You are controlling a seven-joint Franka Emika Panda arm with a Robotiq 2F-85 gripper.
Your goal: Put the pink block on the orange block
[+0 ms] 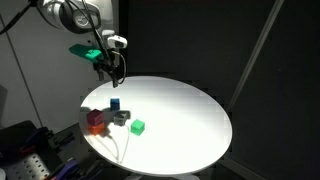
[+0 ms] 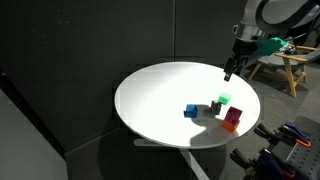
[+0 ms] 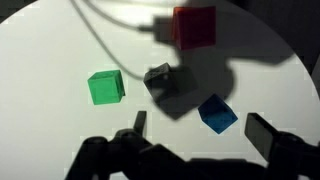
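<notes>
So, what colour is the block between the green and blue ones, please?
That block is dark grey; the wrist view shows it best.

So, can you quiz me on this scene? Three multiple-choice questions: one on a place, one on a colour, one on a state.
1. Where is the green block?
A) on the blue block
B) alone on the table
C) between the fingers

2. In the wrist view, what colour is the block between the green and the blue block?
A) yellow
B) white
C) grey

3. The fingers are:
A) open, empty
B) shut on the green block
C) shut on the blue block

Answers:
1 B, it rests directly on the tabletop.
2 C, the grey block lies between them.
3 A, they stand apart with nothing between them.
</notes>
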